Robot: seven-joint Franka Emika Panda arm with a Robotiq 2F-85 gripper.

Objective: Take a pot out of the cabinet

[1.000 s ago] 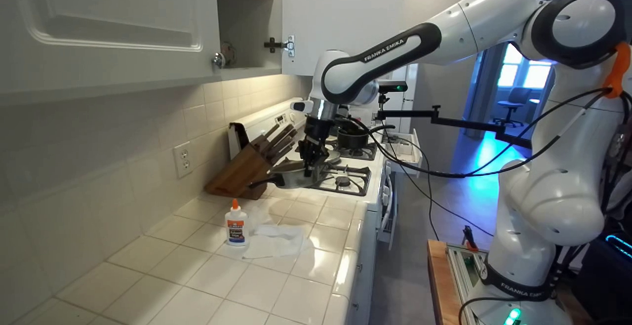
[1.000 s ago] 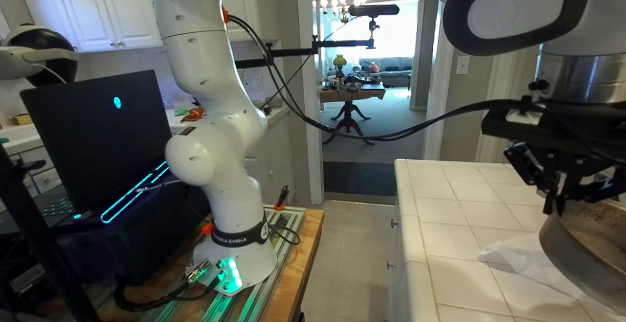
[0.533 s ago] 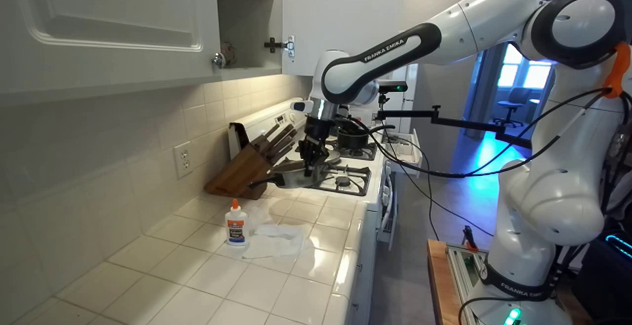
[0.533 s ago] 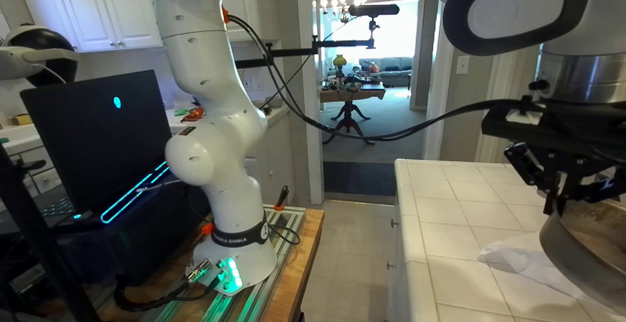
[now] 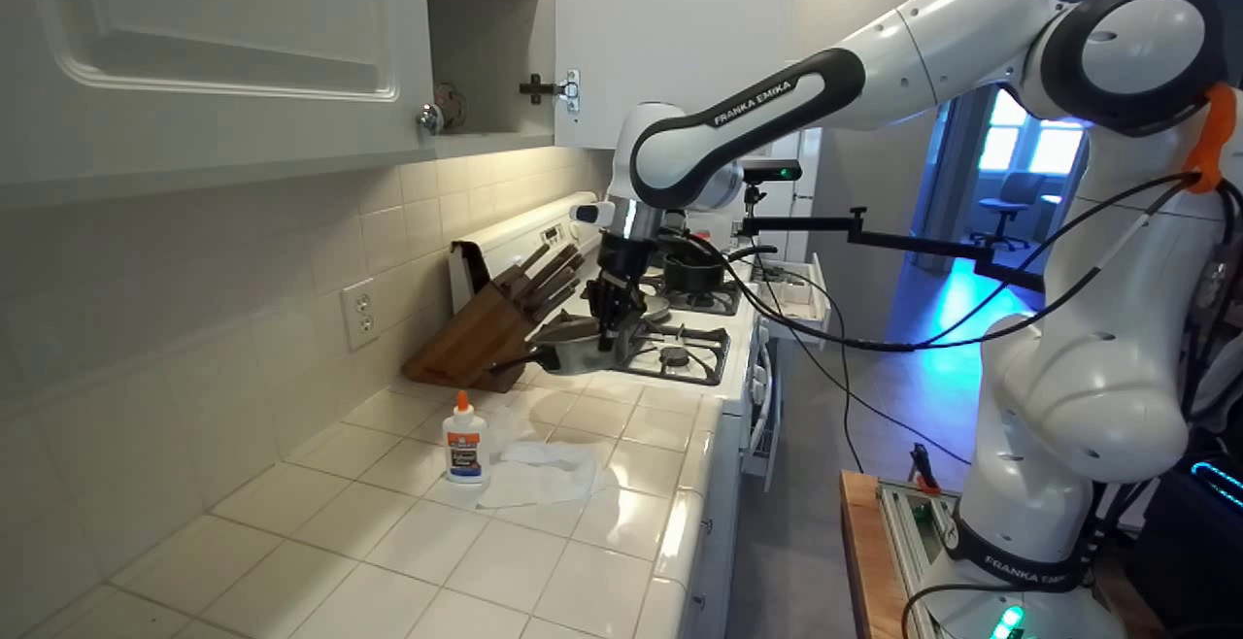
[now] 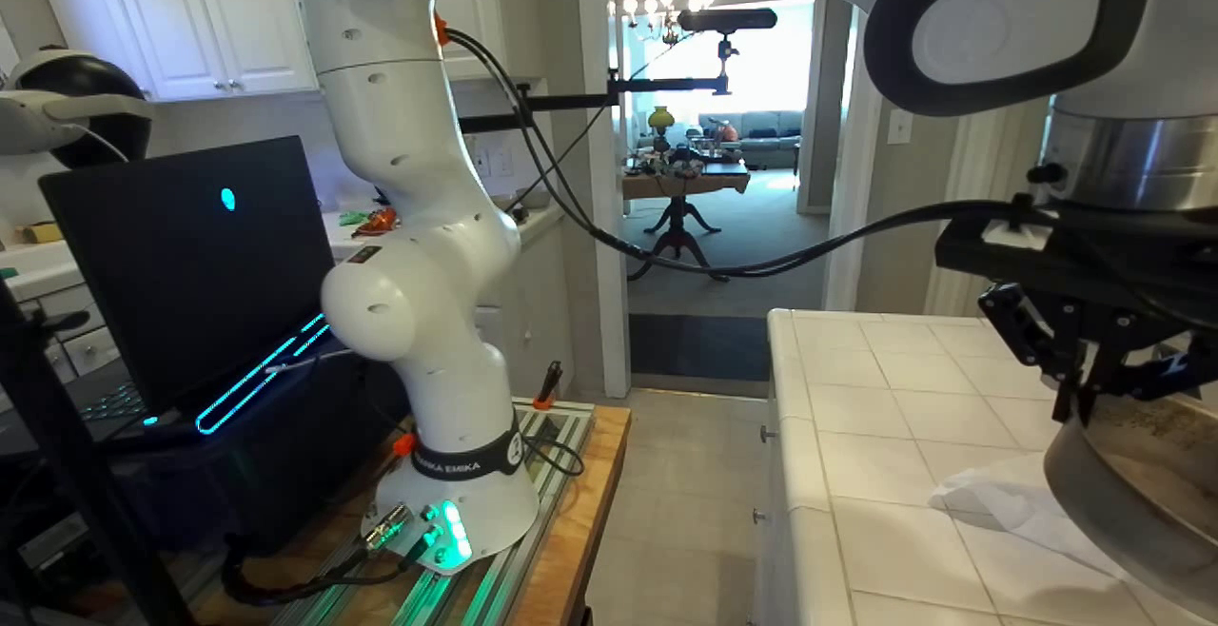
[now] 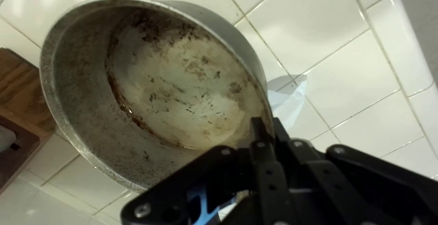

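1. At the join of stove and counter: the pot, tilted, mouth upward. Can't tell from here whether its underside touches down.
2. Tool: jaws pinched on the pot's rim, one inside the wall, one outside. The long dark handle is ungripped; in an exterior view it crosses in front of the knife block.
3. Overhead, cabinet with one door swung wide; pot well apart from it, lower down. Taking-out done, by my reckoning.
4. Left over, as I judge it: level the pot, set it down, loosen the grip, draw the tool off. The wording of the task asks only for "out", so perhaps this is mere tidying.
5. On the counter near the likely landing spot: glue bottle, upright, and a thin white sheet, material uncertain. Sheet could end up trapped underneath, I'd guess.
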